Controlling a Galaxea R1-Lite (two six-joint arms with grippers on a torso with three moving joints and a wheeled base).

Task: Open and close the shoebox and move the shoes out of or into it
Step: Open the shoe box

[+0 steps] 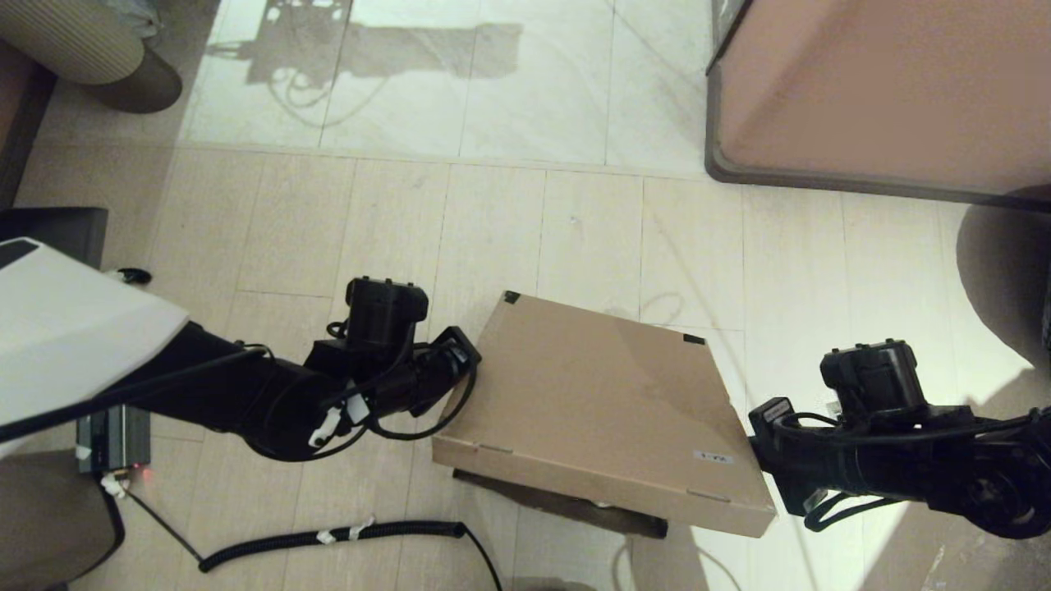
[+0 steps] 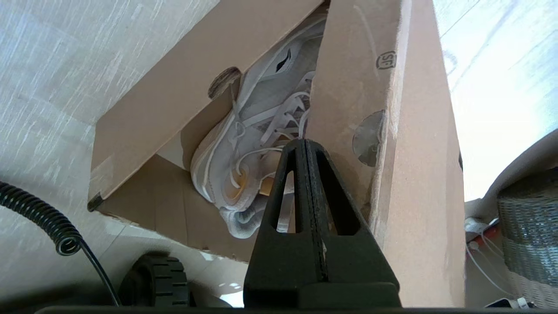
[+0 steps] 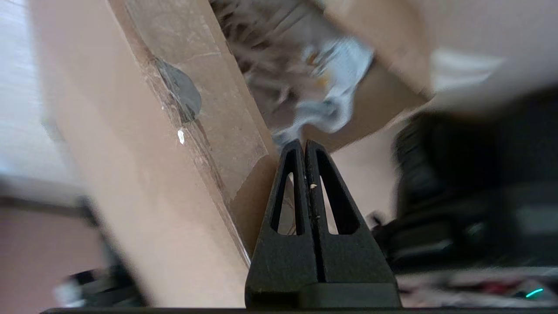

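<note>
Your plain brown cardboard shoebox (image 1: 591, 402) sits on the pale tiled floor (image 1: 493, 230) between both arms, its hinged lid part-raised along the near edge. Through that gap you see the white lace-up sneakers (image 2: 253, 161) lying inside. Your left gripper (image 2: 305, 146) is at the box's left side, fingers pressed together beneath the lid's edge. Your right gripper (image 3: 304, 146) is at the right side, fingers likewise together, holding up the lid's edge. A black coiled cable (image 1: 328, 538) lies nearby.

Pale tiled floor (image 1: 509, 230), pinkish-brown cabinet (image 1: 887, 90) far right, coiled black cable (image 1: 345, 535) near.
</note>
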